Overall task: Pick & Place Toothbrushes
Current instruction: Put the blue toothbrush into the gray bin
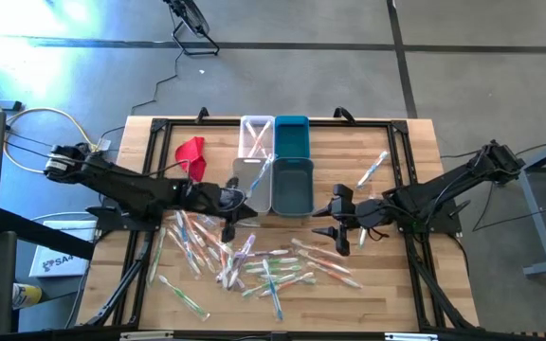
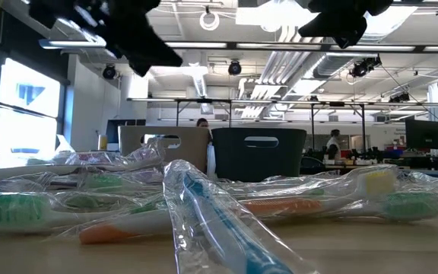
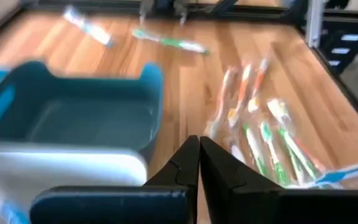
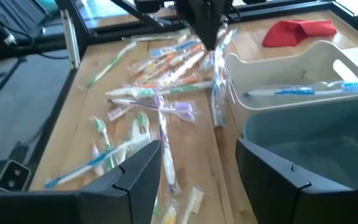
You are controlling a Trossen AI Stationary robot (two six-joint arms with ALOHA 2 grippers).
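The left claw (image 1: 242,205) hangs well above the desk (image 1: 396,294) at the top edge of the scattered toothbrushes (image 1: 254,265), right beside the near white bin (image 1: 251,182), and its fingers are pressed together with no gap showing in its own wrist view. In the right wrist view a wrapped toothbrush (image 4: 218,93) lies on the desk beyond that claw, not held by it; the brush already lying in the near white bin would explain why the claw sits so close to the bins. The claw is empty: the left wrist view shows only the closed fingertips (image 3: 191,163), and they hold nothing. The right claw (image 1: 336,224) waits over bare wood next to the dark teal bin (image 1: 292,186), jaws half open and nothing between them, handy for its own turn at the pile. Most of the toothbrushes still lie loose in a heap across the front half of the desk, with one stray (image 1: 372,170) off toward the right rear. The far white bin (image 1: 257,135) already holds a couple of brushes. What the far teal bin (image 1: 291,135) holds cannot be made out from above. From desk height, crinkled wrappers fill the foreground and both claws show above them.
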